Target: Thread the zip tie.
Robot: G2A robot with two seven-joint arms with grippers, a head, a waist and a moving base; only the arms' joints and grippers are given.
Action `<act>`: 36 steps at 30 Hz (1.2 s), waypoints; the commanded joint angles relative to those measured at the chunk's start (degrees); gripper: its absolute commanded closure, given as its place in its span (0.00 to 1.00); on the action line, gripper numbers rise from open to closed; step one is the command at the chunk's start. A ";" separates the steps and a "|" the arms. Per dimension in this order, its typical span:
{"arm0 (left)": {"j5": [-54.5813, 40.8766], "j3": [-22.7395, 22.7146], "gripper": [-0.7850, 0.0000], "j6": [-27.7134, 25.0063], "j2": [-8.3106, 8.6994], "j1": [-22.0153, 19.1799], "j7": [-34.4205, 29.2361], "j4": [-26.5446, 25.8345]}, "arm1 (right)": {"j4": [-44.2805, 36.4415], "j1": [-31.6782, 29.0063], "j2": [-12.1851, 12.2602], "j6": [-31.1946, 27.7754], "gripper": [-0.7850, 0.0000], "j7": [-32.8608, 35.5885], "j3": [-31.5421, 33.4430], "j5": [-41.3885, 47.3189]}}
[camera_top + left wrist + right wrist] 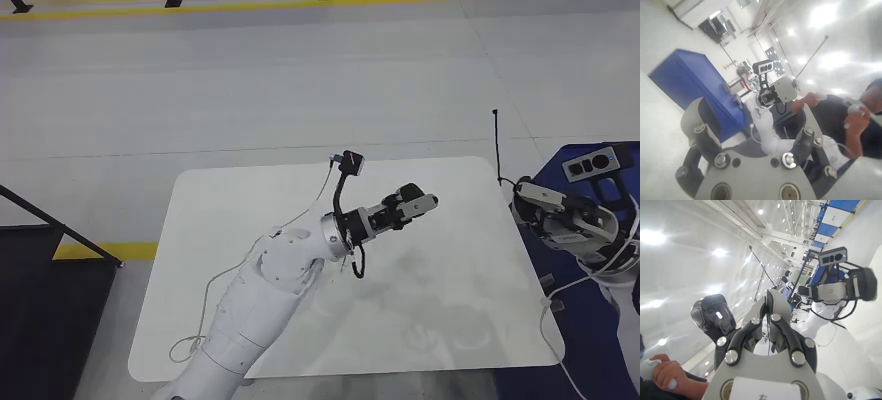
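A thin black zip tie (496,145) sticks straight out from the tips of my right gripper (508,188), off the table's right edge. In the right wrist view that gripper (767,294) is shut on the tie (758,258), which runs on well past the fingertips. My left gripper (418,200) hangs over the middle of the table and points toward the right arm. Its fingers (696,113) stand wide apart with nothing between them. From the left wrist the right gripper (789,85) and the tie (811,56) show farther off, a clear gap away.
The white table (250,300) is bare under the left arm. A blue surface (600,320) lies beyond its right edge, under the right arm. A dark platform (40,310) sits to the left. A thin white cable (190,345) hangs by the front left edge.
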 commanded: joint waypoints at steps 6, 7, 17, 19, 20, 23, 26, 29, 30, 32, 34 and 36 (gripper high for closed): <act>7.25 0.26 0.00 -2.53 -0.05 0.43 4.53 0.26 | 0.28 0.51 0.00 2.76 1.00 -0.06 -0.10 1.15; 7.25 0.26 0.00 -2.53 -0.05 0.43 4.53 0.26 | 0.28 0.51 0.00 2.76 1.00 -0.06 -0.10 1.15; 49.86 4.40 0.00 1.92 -0.28 3.38 32.64 -6.50 | -1.63 -0.75 -0.64 5.83 1.00 -3.09 -2.02 2.61; 56.04 5.36 0.00 4.20 -0.48 3.51 38.39 -5.69 | -1.88 -0.91 -0.72 5.80 1.00 -3.10 -2.10 2.17; 56.93 6.02 0.00 4.94 -0.65 3.91 40.46 -5.17 | -1.88 -0.91 -0.72 5.80 1.00 -3.10 -2.10 2.17; 56.58 6.24 0.00 4.87 -0.72 4.06 40.87 -4.99 | -1.88 -0.91 -0.72 5.80 1.00 -3.10 -2.10 2.17; 56.01 6.17 0.00 4.84 -0.69 4.54 40.65 -5.39 | -2.03 -0.94 -0.78 5.54 1.00 -3.66 -2.14 2.21; 52.02 5.00 0.00 5.28 -0.66 5.64 39.73 -6.64 | -2.87 -1.26 -1.01 3.30 1.00 -3.80 -2.12 0.56; 50.55 4.77 0.00 5.10 -0.68 5.78 39.21 -6.98 | -2.94 -1.46 -1.09 2.36 1.00 -3.64 -2.12 -0.05; 47.46 4.27 0.00 5.03 -0.75 6.13 38.59 -7.58 | -3.21 -1.78 -1.24 0.73 1.00 -3.30 -2.10 -1.28; 45.40 4.26 0.08 5.00 -0.82 6.29 37.32 -8.19 | -3.46 -2.04 -1.34 -0.63 1.00 -2.90 -2.09 -3.11; 43.46 4.34 0.20 4.70 -0.88 6.40 35.96 -8.79 | -3.56 -2.16 -1.47 -1.61 1.00 -3.00 -2.10 -4.02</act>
